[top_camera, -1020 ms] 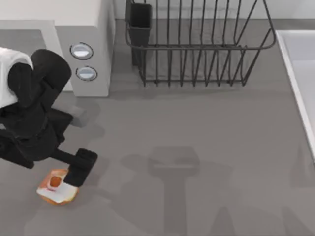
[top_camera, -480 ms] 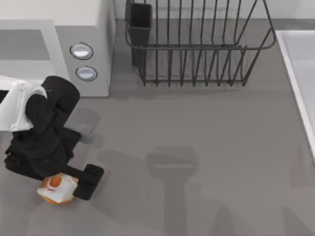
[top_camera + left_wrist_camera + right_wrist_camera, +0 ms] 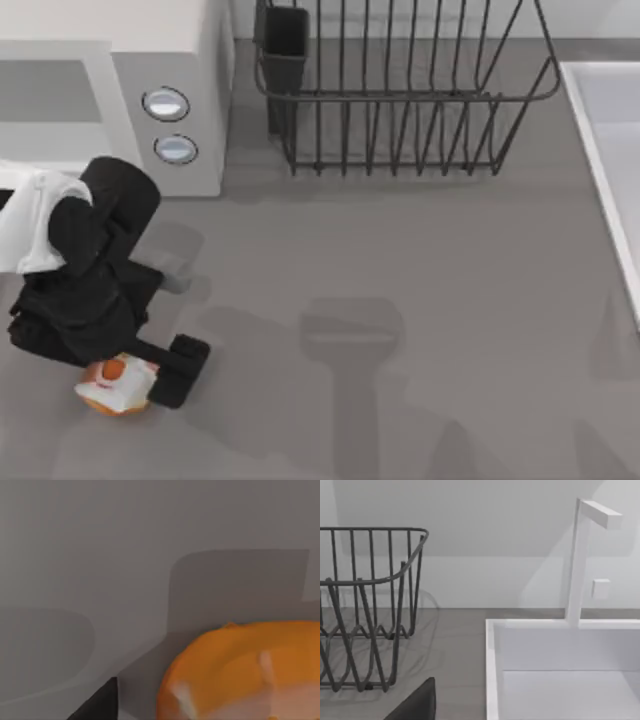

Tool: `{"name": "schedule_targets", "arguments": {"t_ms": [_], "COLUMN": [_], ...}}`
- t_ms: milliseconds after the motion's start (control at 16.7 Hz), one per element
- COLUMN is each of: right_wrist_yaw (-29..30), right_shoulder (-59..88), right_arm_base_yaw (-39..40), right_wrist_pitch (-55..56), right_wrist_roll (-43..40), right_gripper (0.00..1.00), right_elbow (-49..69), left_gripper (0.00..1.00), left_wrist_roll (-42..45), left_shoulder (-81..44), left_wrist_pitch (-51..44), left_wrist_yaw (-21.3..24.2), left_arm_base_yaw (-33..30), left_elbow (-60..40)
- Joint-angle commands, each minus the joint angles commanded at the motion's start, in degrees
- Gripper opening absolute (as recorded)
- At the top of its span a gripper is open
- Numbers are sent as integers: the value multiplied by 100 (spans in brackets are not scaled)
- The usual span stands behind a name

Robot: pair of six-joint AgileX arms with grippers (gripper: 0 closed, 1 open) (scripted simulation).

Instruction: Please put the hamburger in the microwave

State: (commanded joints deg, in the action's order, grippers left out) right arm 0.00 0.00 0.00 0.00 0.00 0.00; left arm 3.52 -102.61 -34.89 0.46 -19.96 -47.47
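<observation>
The left arm [image 3: 85,265] hides part of the hamburger [image 3: 115,385]; the picture edge crops the microwave [image 3: 120,90].

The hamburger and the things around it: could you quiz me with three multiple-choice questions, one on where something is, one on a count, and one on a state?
1. Where on the table does the hamburger lie in the top view?
A. near left corner
B. inside the dish rack
C. far right, by the sink

2. How many round knobs does the microwave have on its front panel?
A. one
B. two
C. four

3. Is the hamburger in the microwave yet?
A. yes, in the cavity
B. no, it sits on the table
C. it is balanced on top of the microwave

Answers:
1. A: it lies low at the left, right at the left hand.
2. B: two silvery knobs sit one above the other.
3. B: it rests on the grey table, well apart from the microwave.
</observation>
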Motion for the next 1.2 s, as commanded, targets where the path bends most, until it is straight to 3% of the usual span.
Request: {"name": "schedule_targets", "arguments": {"t_ms": [720, 1200], "right_wrist_yaw": [0, 0], "right_shoulder": [0, 0], "right_arm_base_yaw": [0, 0], "right_wrist_pitch": [0, 0], "right_wrist_roll": [0, 0], "right_gripper": [100, 100], "right_elbow": [0, 0], "left_gripper": [2, 0], "left_wrist_roll": [0, 0], "left_shoulder": [0, 0], "left_wrist_pitch": [0, 0], "left_wrist_yaw": [0, 0], "left_arm_base_yaw": [0, 0], "left_elbow": [0, 0]}}
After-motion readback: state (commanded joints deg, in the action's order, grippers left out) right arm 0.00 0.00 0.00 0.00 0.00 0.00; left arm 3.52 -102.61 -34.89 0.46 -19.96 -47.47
